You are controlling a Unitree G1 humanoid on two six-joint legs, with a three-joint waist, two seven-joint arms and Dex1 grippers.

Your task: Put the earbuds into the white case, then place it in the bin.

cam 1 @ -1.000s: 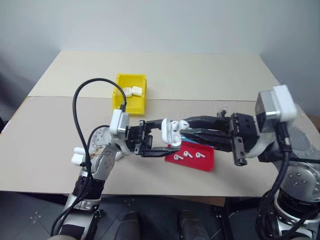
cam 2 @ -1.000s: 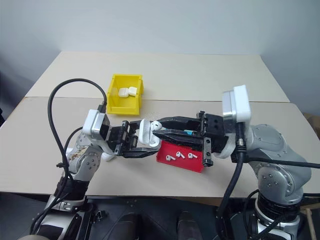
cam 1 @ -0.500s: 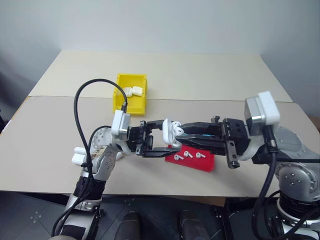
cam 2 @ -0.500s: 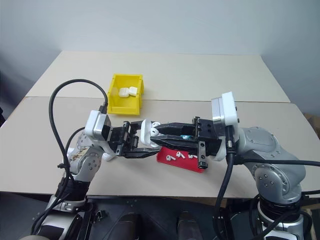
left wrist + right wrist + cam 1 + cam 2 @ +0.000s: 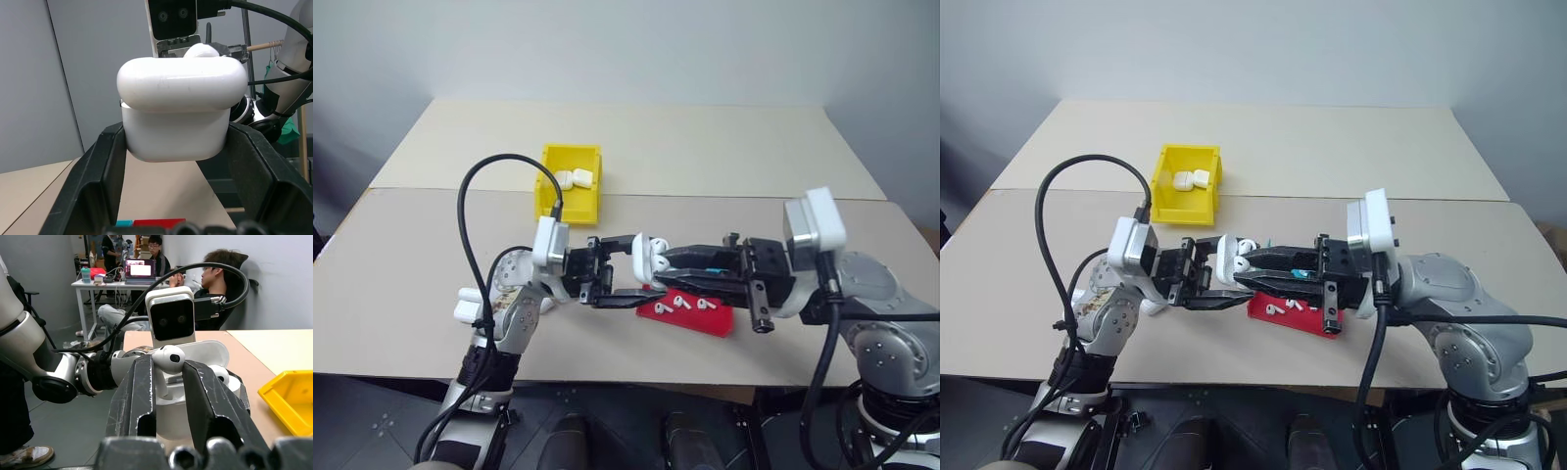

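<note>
Since a second ago: right tool (image 5: 656, 262) now lower and further in toward the white case (image 5: 644, 257), right arm drawn closer to the desk's near edge; left tool (image 5: 631, 269) unmoved.

Left tool clamped on the white case, black fingers (image 5: 100, 181) pressed against both sides, lid hinged open, held above the desk (image 5: 705, 157) near its front edge. Right tool narrow, pinching one earbud (image 5: 168, 357) between black fingertips, right over the open case; a second earbud (image 5: 218, 373) seated inside.

Case glossy, rounded, pebble-like. Loose earbuds (image 5: 685, 304) tiny, stemmed, lying on a flat red tray (image 5: 717, 321) by the front edge. Yellow bin (image 5: 570, 183) rectangular, thick-rimmed, toward mid-desk left, holding white cases (image 5: 574, 177). More white cases (image 5: 467, 304) near the left front edge.
</note>
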